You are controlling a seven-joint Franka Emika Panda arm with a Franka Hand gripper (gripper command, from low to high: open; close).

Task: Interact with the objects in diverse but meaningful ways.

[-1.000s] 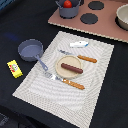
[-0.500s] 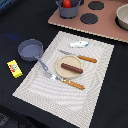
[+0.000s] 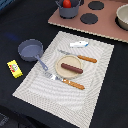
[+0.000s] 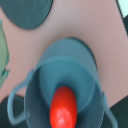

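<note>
The desk is black. On it lies a beige placemat with fine stripes. A brown sausage sits on a pale tan plate. The fork and knife have silver metal ends and orange handles. The fish is white and blue. The saucepan is grey-blue. The packet is yellow with red marks. A pinkish-brown stove board carries dark round burners. A red tomato lies in a grey-blue pot.
</note>
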